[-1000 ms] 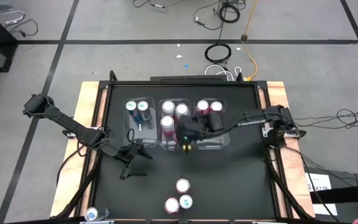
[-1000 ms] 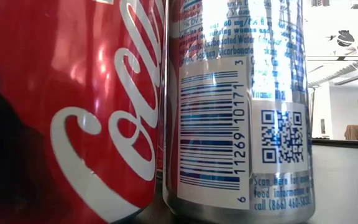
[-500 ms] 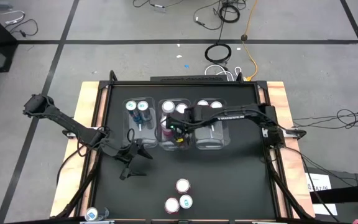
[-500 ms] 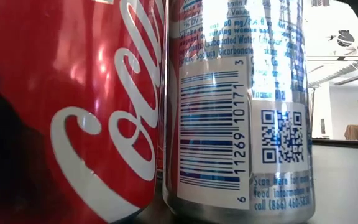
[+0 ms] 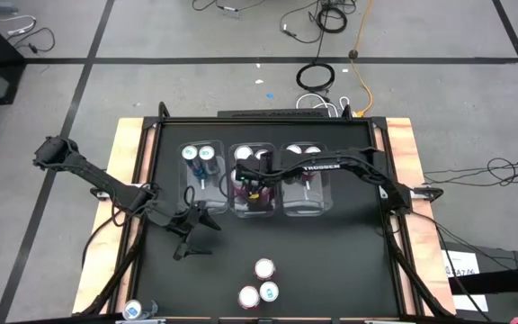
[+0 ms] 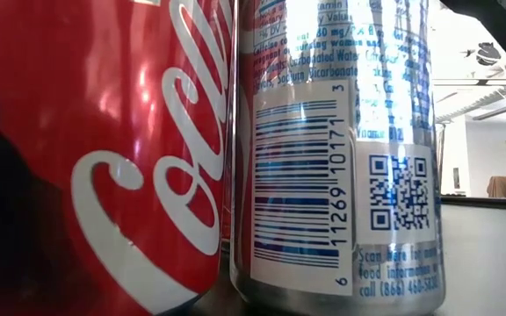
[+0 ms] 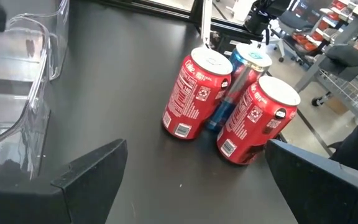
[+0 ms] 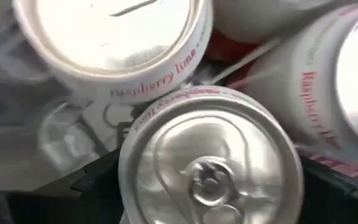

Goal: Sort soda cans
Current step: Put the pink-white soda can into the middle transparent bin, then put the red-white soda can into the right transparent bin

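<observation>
The right pincer, spread around a raspberry-lime can in the middle bin, could topple it against its neighbours while lifting away.

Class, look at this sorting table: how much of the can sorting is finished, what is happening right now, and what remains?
Done: cans stand in all three clear bins, including two teal ones in the leftmost. In hand: the right claw is over the middle bin, straddling a pink-and-white can beside two others; whether it still grips is unclear. Left: three cans grouped at the table's near edge, facing the open, idle left claw.
</observation>
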